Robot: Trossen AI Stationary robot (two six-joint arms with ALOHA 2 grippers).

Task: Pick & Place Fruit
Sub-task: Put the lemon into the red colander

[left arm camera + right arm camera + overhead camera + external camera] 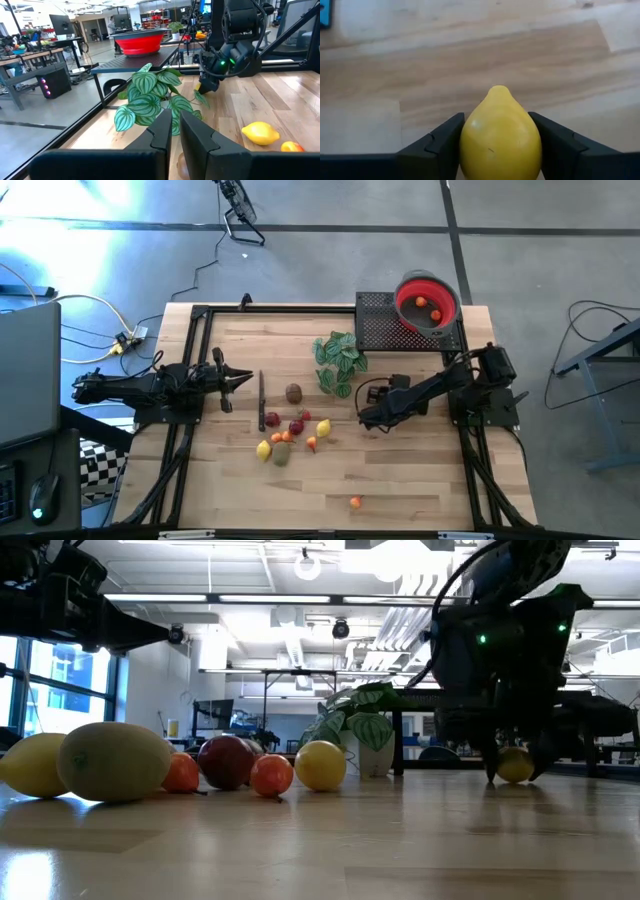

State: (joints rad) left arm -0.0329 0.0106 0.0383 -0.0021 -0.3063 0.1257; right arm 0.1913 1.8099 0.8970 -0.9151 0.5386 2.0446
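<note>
1. The right gripper (500, 145) sits low over the wooden bench (420, 470), its fingers (437, 145) clamped on either side of a yellow lemon (500, 137). The lemon fills the gap between them, its pointed tip poking out ahead of the fingertips.
2. From bench level the same lemon (515, 765) shows as a small yellow shape under the dark right gripper (515, 775), right down at the bench surface.
3. From overhead the right gripper (367, 418) is near the middle of the bench, just below the green leafy sprig (338, 360). I cannot make out the lemon itself from up there.
4. The left gripper (243, 379) waits over the left part of the bench, its fingers (200, 140) drawn together with only a thin slit between them, holding nothing.
5. Ahead of the left fingers and off towards the right gripper lies the loose fruit: a brown-green piece (293, 392), a dark red one (272, 419), another red one (296, 427), a lemon (323, 428), a second lemon (264, 449) and a few small orange bits (312, 444) close among them.
6. One orange piece (355, 502) lies alone, well apart from both sets of fingers, by the bench's near edge.
7. Beyond the right gripper, on a black mesh stand (385, 325) at the far corner, the red bowl (428, 302) holds two small orange fruits (421, 302).
</note>
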